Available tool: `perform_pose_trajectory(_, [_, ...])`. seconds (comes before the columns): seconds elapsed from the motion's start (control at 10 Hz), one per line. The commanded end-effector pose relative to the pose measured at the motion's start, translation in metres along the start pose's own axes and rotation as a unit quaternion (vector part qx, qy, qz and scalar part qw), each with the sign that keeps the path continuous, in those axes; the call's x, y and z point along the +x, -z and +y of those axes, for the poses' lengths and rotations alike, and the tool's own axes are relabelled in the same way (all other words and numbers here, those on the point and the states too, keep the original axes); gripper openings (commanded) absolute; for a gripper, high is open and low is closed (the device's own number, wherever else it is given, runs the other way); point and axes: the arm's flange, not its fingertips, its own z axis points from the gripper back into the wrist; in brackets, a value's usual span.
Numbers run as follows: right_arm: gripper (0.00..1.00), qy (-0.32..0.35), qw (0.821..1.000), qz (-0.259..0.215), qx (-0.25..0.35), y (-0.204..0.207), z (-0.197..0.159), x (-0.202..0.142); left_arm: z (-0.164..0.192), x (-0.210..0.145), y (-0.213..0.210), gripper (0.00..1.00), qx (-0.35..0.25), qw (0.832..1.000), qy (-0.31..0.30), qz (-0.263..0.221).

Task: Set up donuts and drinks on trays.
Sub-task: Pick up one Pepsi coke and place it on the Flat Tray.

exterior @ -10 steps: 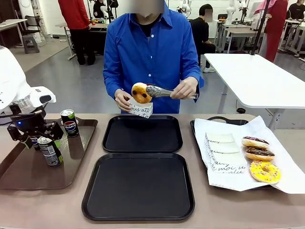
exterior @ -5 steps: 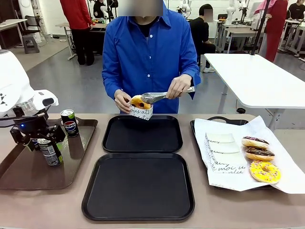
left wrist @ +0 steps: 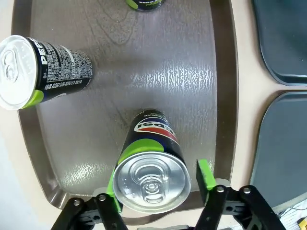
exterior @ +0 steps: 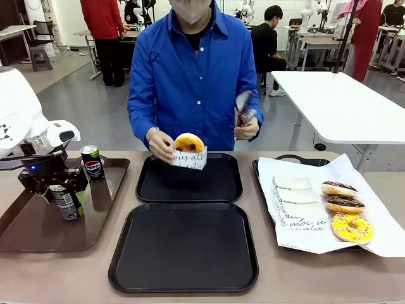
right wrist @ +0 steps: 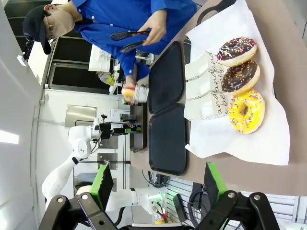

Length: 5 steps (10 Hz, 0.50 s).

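**Front view.** The brown tabletop [exterior: 63,278] carries a glossy brown tray [exterior: 38,234] at its left edge. Two black trays [exterior: 190,180] sit in the middle. A paper-lined tray [exterior: 297,240] at the right edge holds three loose donuts [exterior: 345,204]. You see the left claw [exterior: 60,191] closing around a can [exterior: 66,206] near the brown tray's middle. A second can [exterior: 93,163] stands at that tray's far right corner. A person's hand [exterior: 161,142] holds a sleeved donut [exterior: 189,144] over the far black tray's far edge. The black trays' flat surfaces give you open room. Grey floor lies beyond the tabletop.

**Left wrist view.** The left claw [left wrist: 159,181] is closing around the can [left wrist: 151,143]. Bare tray surface lies ahead of it.

**Right wrist view.** The right claw [right wrist: 158,184] is released. It stands well apart from the loose donuts [right wrist: 240,76].
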Motion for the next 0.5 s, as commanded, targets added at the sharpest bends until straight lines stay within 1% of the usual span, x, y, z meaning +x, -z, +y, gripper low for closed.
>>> perform_pose_trajectory(0.0, [1.0,-0.008,1.0,-0.003,0.011,-0.001,0.0002,0.0029,0.001,-0.003,0.0055,0.0,0.0,1.0,-0.008,-0.005])
perform_pose_trajectory(0.2, [1.0,-0.008,1.0,-0.003,0.011,-0.001,0.0002,0.0029,0.0023,-0.0028,0.0051,0.0,0.0,1.0,-0.005,-0.008])
perform_pose_trajectory(0.3, [1.0,-0.008,1.0,-0.003,0.011,-0.001,0.0002,0.0029,0.0025,-0.0023,0.0047,0.06,0.002,1.0,-0.002,-0.008])
perform_pose_trajectory(0.4, [1.0,-0.008,1.0,-0.003,0.011,-0.001,0.0002,0.0029,0.0028,-0.0016,0.0045,0.0,0.005,1.0,-0.001,-0.01])
